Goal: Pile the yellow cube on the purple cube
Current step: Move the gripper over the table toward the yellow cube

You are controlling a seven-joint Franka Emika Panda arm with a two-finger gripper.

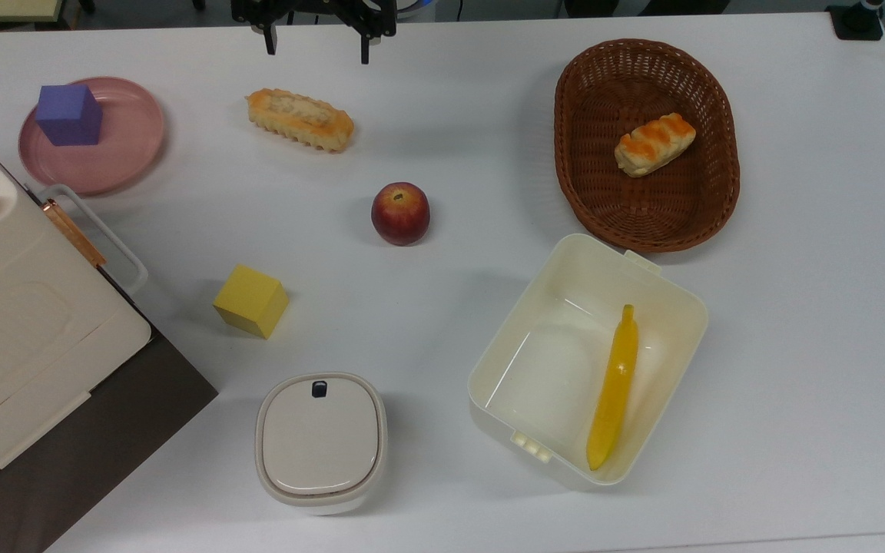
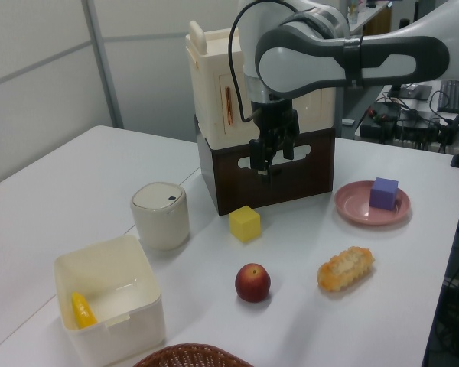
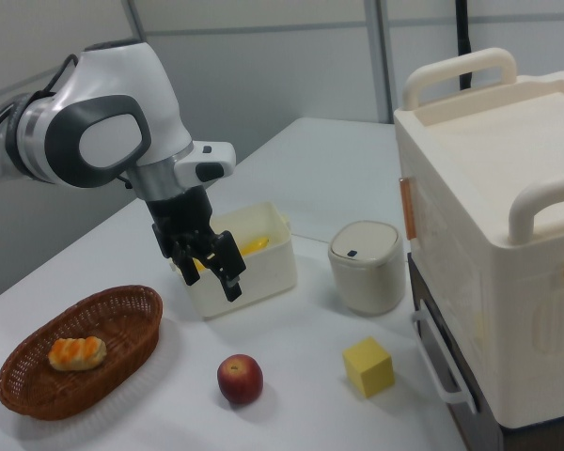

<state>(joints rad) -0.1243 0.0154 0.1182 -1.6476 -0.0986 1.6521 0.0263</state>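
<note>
Yellow cube [image 1: 250,300]: matte, sharp-edged, sat on tabletop [image 1: 458,115] with its corners turned in the top view; no long axis. Purple cube [image 1: 68,114] stood on pink plate [image 1: 124,146], far to the top view's left. One of each. Hand [image 1: 317,44] hung released, fingers apart, empty.

From above I see the black two-finger gripper [image 1: 317,42] at the top edge of the top view, its fingers spread with nothing between them. The matte yellow cube [image 1: 250,301] sits alone on the white table [image 1: 811,307], below and left of the red apple [image 1: 400,213]. The blue-purple cube [image 1: 69,114] rests on the round pink plate [image 1: 120,153] at upper left. A long glazed pastry [image 1: 300,119] lies near the gripper. The brown wicker basket [image 1: 604,207] holds a bread roll [image 1: 654,144]; the cream plastic box [image 1: 535,338] holds a yellow banana [image 1: 614,388].
</note>
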